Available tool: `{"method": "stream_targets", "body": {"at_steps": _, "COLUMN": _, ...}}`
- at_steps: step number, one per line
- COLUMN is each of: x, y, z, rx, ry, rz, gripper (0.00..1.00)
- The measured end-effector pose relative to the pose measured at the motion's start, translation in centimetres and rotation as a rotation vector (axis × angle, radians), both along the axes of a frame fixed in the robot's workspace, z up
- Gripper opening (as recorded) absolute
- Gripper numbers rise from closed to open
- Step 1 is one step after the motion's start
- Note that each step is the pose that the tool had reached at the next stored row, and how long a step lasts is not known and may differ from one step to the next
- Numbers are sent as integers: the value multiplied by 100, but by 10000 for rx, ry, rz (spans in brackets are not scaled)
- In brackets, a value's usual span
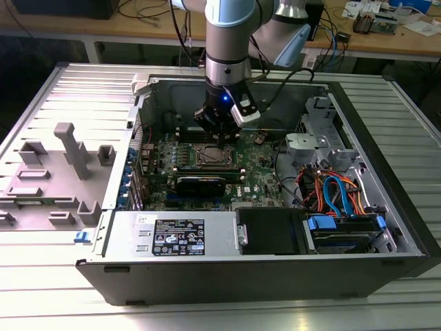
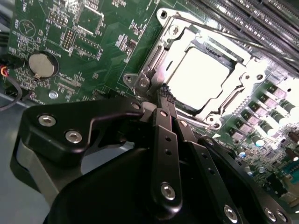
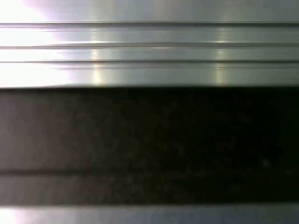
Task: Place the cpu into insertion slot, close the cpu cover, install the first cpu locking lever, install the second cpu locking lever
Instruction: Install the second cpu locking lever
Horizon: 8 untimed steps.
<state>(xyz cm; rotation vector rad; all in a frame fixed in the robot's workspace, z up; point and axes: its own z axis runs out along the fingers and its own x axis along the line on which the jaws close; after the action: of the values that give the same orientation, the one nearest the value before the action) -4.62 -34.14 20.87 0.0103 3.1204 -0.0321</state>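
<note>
One cpu (image 2: 200, 74) — one cpu cover (image 2: 233, 91) down.

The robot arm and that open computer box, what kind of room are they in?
Probably a robotics lab or workshop. An open computer case lies on a ribbed metal table, the gripper sits by the cpu, and a wooden bench behind holds cables and electronics.

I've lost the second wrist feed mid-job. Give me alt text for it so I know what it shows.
The black pincer, fingers together, points at the edge of the cpu cover, which lies closed over the bright silver cpu in the insertion slot. Around them is green circuit board with a round coin battery.
</note>
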Motion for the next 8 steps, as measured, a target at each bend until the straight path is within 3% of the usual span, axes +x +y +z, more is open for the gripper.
{"method": "stream_targets", "body": {"at_steps": 4, "x": 1, "y": -3, "z": 130, "rx": -28, "ry": -1, "rz": 3, "gripper": 11}}
{"method": "stream_targets", "body": {"at_steps": 6, "x": 0, "y": -15, "z": 137, "rx": -37, "ry": -2, "rz": 2, "gripper": 11}}
{"method": "stream_targets", "body": {"at_steps": 8, "x": 0, "y": -57, "z": 137, "rx": -38, "ry": -2, "rz": 1, "gripper": 11}}
